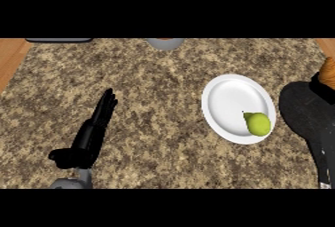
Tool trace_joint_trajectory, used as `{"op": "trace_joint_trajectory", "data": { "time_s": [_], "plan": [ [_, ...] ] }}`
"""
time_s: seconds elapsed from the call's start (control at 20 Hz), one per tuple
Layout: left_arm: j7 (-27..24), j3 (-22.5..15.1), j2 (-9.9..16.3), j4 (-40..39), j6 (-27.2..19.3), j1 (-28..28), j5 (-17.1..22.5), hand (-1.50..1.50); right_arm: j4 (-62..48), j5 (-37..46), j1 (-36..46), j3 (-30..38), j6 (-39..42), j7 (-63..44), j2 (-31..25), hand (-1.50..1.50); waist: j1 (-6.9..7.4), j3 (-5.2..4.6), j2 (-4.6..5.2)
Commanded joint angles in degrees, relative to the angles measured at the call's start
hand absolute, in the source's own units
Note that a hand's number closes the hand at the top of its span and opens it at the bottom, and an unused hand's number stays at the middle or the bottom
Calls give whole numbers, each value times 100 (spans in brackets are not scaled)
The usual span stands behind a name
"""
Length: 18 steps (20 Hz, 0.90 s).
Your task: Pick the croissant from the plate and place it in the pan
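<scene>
Peeking in beside pan (302, 116), croissant (329, 69), edge-cropped, long axis unreadable

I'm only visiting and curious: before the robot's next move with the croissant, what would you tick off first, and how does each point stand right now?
1. Croissant on the plate: not ok. Only a green fruit lies there.
2. Croissant found elsewhere: cannot tell. An orange-brown thing shows at the right edge by the pan, cut off.
3. Pan in view: ok. It sits right of the plate, partly cut off.
4. Left hand free: ok. It is open, left of the plate, holding nothing.
5. Right hand ready: cannot tell. It is not in view.
</scene>
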State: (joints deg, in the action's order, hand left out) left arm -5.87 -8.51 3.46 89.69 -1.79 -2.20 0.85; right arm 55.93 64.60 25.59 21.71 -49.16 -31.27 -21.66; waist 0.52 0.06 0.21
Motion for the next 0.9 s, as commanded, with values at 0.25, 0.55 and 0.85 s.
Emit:
{"op": "trace_joint_trajectory", "data": {
  "time_s": [0.25, 0.55, 0.85],
  "plan": [
    [5, -78, -186, 16, -155, -110, -133, 0, -1880, -1541, 434, 474, 1519, 753, -709, -150, 85, 14, 49],
    [248, 31, -22, 172, 16, -184, 5, 0, -2781, -2640, 973, 1058, 2242, 2111, -819, -150, 176, 29, 71],
    [110, 5, -65, 158, 12, -66, -21, 0, -2881, -3213, 1107, 1619, 1496, 3604, -868, -150, 142, 27, 57]
  ]
}}
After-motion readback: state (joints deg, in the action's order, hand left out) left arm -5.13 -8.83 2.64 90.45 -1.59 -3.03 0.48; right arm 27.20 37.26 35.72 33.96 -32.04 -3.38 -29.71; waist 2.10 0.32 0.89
